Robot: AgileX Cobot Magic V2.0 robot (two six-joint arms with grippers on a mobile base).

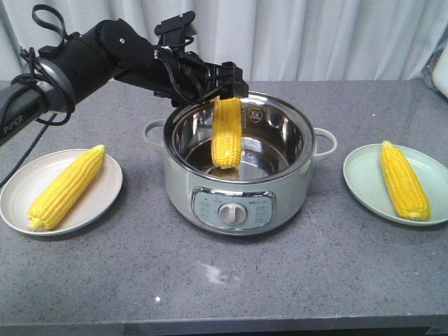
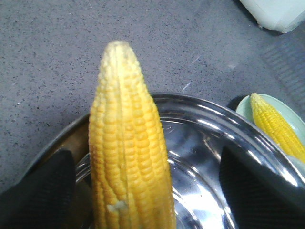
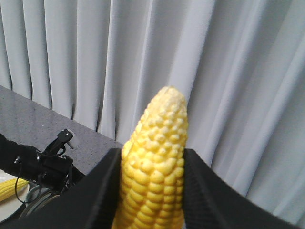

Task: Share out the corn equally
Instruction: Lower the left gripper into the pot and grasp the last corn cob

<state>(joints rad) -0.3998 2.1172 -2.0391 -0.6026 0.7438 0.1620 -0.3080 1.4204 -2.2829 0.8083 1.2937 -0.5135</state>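
Observation:
One corn cob (image 1: pixel 227 133) stands upright inside the steel pot (image 1: pixel 238 203), its top between the fingers of my left gripper (image 1: pixel 229 94). In the left wrist view that cob (image 2: pixel 128 157) sits between wide-apart fingers (image 2: pixel 33 191), with a gap on each side, so my left gripper (image 2: pixel 147 148) is open. Whether the cob's lower end rests on the pot floor is unclear. My right gripper (image 3: pixel 152 152) is shut on another cob (image 3: pixel 155 167), held tip-up before the curtain and outside the front view. A cob (image 1: pixel 66 187) lies on the white plate (image 1: pixel 98 192), and another (image 1: pixel 404 180) on the green plate (image 1: pixel 364 178).
The pot stands mid-table with side handles (image 1: pixel 323 142) and a front control panel. The plates flank it left and right. Grey curtains (image 1: pixel 315 35) hang behind the table. My left arm (image 1: pixel 91 56) reaches in from the left, cables trailing.

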